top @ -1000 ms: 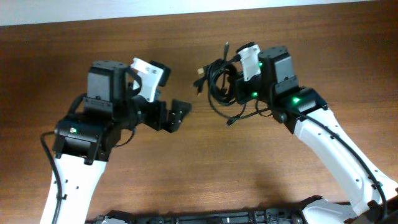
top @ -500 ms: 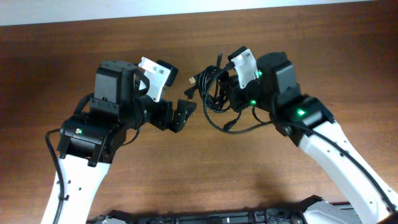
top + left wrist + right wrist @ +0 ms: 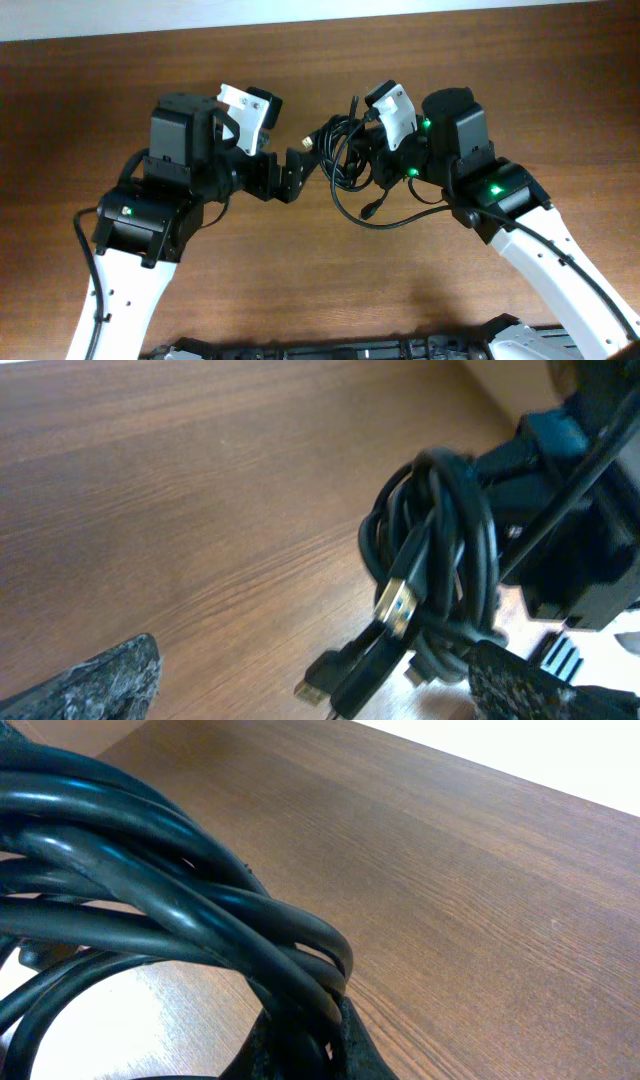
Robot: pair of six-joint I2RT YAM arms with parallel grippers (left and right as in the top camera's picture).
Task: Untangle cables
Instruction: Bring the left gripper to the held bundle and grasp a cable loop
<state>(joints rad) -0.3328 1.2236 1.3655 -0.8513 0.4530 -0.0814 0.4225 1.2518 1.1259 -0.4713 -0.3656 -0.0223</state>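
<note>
Both arms have closed in on each other since the earlier overhead frame: the right gripper (image 3: 372, 152) has carried the cables (image 3: 345, 150) toward 9 o'clock, and the left gripper (image 3: 298, 172) has advanced toward 3 o'clock, so the narrow gap between them has shrunk only a little. The right gripper is fully closed on the cables, which hang as one knotted coil above the table (image 3: 200, 80), near its centre and toward the far edge. The left gripper stands fully open and holds nothing. In the overhead view the coil lies at 3 o'clock from the left gripper, just beside its fingertips; contact cannot be confirmed. The coil's long axis runs roughly from 12 to 6 o'clock, across the left gripper's line of approach. One loose strand sags from the coil toward 5 o'clock and ends in a small plug (image 3: 370, 210). A second, metal-tipped plug (image 3: 308, 143) points toward 9 o'clock at the left gripper. The left wrist view places the coil ahead of the open jaws and offset toward 2 o'clock, closer to the right-hand finger (image 3: 520, 685) than to the other. The left arm is the free arm and the nearer one, so the coming move probably requires it to close on a single outer strand.
</note>
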